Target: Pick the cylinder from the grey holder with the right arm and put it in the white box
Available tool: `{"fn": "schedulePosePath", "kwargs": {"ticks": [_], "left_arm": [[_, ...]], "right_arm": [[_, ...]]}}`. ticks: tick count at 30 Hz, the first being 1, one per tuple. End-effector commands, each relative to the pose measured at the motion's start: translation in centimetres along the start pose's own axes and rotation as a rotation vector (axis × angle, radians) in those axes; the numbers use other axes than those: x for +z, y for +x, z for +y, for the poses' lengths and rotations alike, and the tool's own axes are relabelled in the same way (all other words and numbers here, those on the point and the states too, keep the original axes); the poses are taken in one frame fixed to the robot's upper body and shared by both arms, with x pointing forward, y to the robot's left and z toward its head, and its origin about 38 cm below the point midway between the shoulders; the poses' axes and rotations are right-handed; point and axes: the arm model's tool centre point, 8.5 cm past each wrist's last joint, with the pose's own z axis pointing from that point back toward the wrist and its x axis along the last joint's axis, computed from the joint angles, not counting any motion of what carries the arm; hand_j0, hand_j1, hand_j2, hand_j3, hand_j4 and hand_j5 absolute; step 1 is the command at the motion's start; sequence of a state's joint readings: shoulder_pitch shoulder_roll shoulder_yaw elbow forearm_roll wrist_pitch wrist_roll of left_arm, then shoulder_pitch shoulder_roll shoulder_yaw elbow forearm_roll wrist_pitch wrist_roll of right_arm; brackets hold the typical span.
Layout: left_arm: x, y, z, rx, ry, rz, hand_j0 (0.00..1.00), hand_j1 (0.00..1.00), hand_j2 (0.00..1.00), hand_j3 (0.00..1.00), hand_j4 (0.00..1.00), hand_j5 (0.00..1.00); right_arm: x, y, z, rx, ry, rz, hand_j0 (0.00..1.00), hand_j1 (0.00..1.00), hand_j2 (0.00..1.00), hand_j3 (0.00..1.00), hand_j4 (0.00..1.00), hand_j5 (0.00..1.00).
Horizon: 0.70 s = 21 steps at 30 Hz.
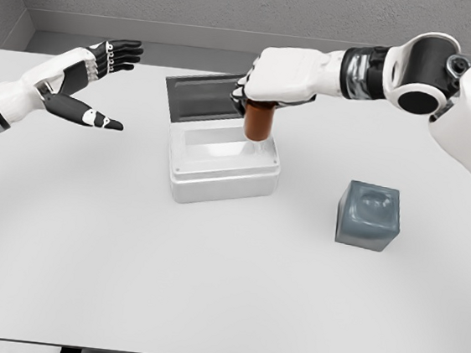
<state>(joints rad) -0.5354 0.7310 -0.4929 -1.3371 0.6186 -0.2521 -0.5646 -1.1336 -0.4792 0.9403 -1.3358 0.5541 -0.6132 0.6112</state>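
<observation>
Brown cylinder (259, 122) over white box (187, 171), grey holder (368, 216) apart.

The white right arm reaches leftward, its right hand (266, 83) curled downward in a grasp; the left hand (90, 77) hovers with fingers spread.

Tabletop (123, 283): white, plain, broad, running to a grey back wall. Standing directly on it: one white box (219, 173), near centre, its dark lid raised at the rear; one grey holder (368, 216), cube-shaped, well apart to the box's right.
</observation>
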Motion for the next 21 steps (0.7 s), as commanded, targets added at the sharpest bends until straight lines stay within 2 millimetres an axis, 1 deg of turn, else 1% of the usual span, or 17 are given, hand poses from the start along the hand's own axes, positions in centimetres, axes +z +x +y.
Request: {"fn": "schedulePosePath", "kwargs": {"ticks": [1, 2, 3, 12, 14, 15, 16, 18, 19, 20, 21], "left_arm": [[0.0, 0.0, 0.0, 0.005, 0.002, -0.003, 1.00, 1.00, 1.00, 1.00, 1.00, 1.00], [0.0, 0.0, 0.0, 0.005, 0.002, -0.003, 1.00, 1.00, 1.00, 1.00, 1.00, 1.00], [0.0, 0.0, 0.0, 0.005, 0.002, -0.003, 1.00, 1.00, 1.00, 1.00, 1.00, 1.00], [0.0, 0.0, 0.1, 0.005, 0.004, -0.001, 1.00, 1.00, 1.00, 1.00, 1.00, 1.00], [-0.2, 0.1, 0.2, 0.003, 0.000, -0.002, 1.00, 1.00, 1.00, 1.00, 1.00, 1.00], [-0.7, 0.2, -0.1, 0.007, -0.005, -0.012, 1.00, 1.00, 1.00, 1.00, 1.00, 1.00], [-0.9, 0.3, -0.2, 0.010, -0.008, -0.017, 1.00, 1.00, 1.00, 1.00, 1.00, 1.00], [-1.4, 0.3, -0.6, 0.018, -0.012, -0.027, 1.00, 1.00, 1.00, 1.00, 1.00, 1.00], [-1.5, 0.3, -0.6, 0.019, -0.013, -0.030, 1.00, 1.00, 1.00, 1.00, 1.00, 1.00], [-2.1, 0.3, -1.2, 0.032, -0.017, -0.045, 1.00, 1.00, 1.00, 1.00, 1.00, 1.00], [-2.4, 0.3, -1.3, 0.035, -0.019, -0.051, 1.00, 1.00, 1.00, 1.00, 1.00, 1.00]], "right_arm": [[-0.2, -0.2, 0.2, -0.015, 0.000, 0.004, 0.56, 0.56, 0.56, 0.56, 0.56, 0.56], [-0.5, -0.2, 0.2, -0.018, 0.001, 0.002, 0.68, 0.68, 0.68, 0.68, 0.68, 0.68], [-0.5, -0.3, 0.2, -0.020, 0.001, 0.003, 0.77, 0.77, 0.77, 0.77, 0.77, 0.77], [-0.3, -0.2, 0.1, -0.016, -0.003, 0.002, 0.77, 0.77, 0.77, 0.77, 0.77, 0.77], [-0.1, 0.1, -0.1, -0.005, -0.009, -0.003, 0.77, 0.77, 0.77, 0.77, 0.77, 0.77], [0.2, 0.4, -0.1, 0.003, -0.010, -0.006, 0.77, 0.77, 0.77, 0.77, 0.77, 0.77], [0.6, 0.6, -0.2, 0.016, -0.014, -0.006, 0.77, 0.77, 0.77, 0.77, 0.77, 0.77], [2.3, 0.7, 0.0, 0.035, -0.009, 0.005, 0.77, 0.77, 0.77, 0.77, 0.77, 0.77], [4.0, 0.8, 0.5, 0.050, 0.004, 0.018, 0.78, 0.78, 0.78, 0.78, 0.78, 0.78], [5.4, 1.1, 1.2, 0.061, 0.021, 0.026, 0.83, 0.83, 0.83, 0.83, 0.83, 0.83], [6.7, 1.4, 1.8, 0.070, 0.036, 0.035, 0.85, 0.85, 0.85, 0.85, 0.85, 0.85]]}}
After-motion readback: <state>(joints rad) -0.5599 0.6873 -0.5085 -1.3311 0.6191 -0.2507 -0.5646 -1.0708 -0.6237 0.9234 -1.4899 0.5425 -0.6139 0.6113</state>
